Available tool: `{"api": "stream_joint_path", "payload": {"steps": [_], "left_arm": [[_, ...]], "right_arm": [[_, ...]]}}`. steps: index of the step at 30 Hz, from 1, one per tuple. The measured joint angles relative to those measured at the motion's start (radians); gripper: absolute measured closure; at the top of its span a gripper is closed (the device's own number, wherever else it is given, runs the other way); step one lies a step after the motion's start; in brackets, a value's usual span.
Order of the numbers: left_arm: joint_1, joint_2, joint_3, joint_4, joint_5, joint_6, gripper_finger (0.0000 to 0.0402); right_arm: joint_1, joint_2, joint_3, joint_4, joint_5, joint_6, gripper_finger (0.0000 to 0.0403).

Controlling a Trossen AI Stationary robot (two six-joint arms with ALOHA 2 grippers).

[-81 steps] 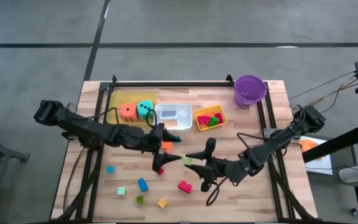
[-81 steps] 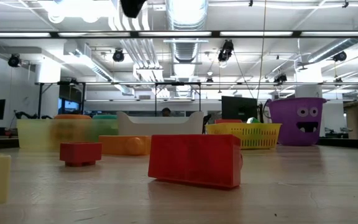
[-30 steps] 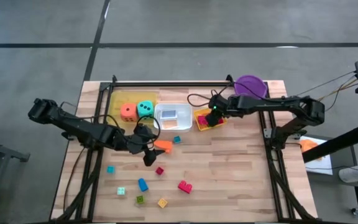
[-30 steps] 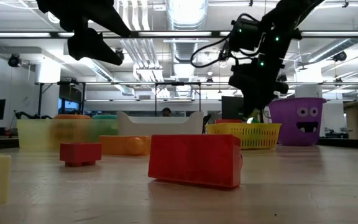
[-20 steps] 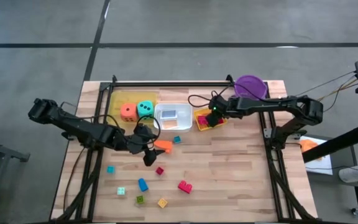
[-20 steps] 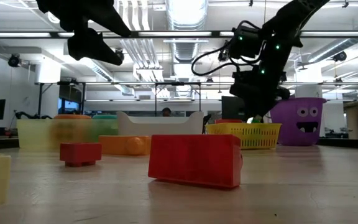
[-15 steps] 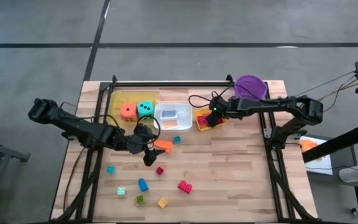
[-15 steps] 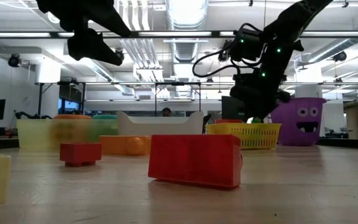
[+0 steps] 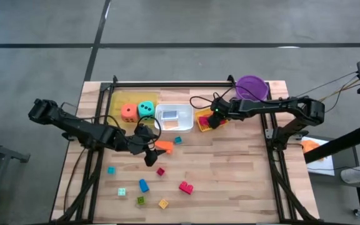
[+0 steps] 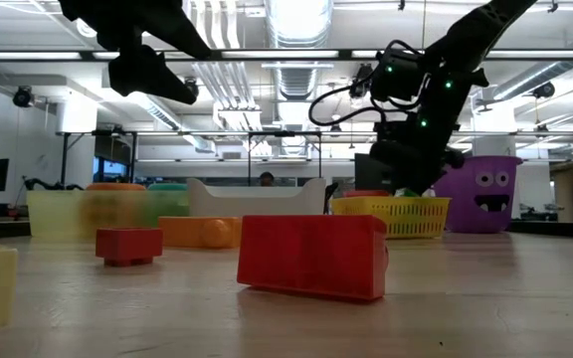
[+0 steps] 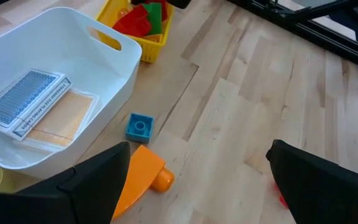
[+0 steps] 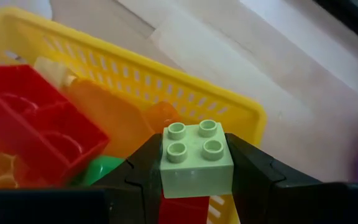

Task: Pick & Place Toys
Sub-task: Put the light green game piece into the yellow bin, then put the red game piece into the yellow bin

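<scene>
**Pale green block held over the yellow basket**

Only the right wrist view shows the right gripper (image 12: 197, 163) clamped on a pale green block (image 12: 197, 157), just above the yellow basket (image 12: 185, 93) of red and orange blocks. The left wrist view shows the left gripper (image 11: 197, 180), jaws wide apart, over an orange piece (image 11: 143, 176) beside the white tray (image 11: 114, 68). Overhead, loose blocks lie scattered nearer the table's front edge.

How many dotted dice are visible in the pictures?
2: the orange die and the teal die sit side by side in the translucent yellow tray at the table's far left.
</scene>
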Motion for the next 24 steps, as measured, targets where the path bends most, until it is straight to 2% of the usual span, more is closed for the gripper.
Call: {"api": "stream_joint_path", "payload": {"steps": [6,12,16,24], "left_arm": [[0.000,0.000,0.000,0.000,0.000,0.000,0.0022],[0.000,0.000,0.000,0.000,0.000,0.000,0.0022],[0.000,0.000,0.000,0.000,0.000,0.000,0.0022],[0.000,0.000,0.000,0.000,0.000,0.000,0.0022]], "right_arm": [[0.000,0.000,0.000,0.003,-0.029,-0.005,0.0266],[0.000,0.000,0.000,0.004,-0.031,-0.003,0.0189],[0.000,0.000,0.000,0.004,-0.034,-0.003,0.0158],[0.009,-0.003,0.021,-0.013,-0.038,-0.005,0.0146]]}}
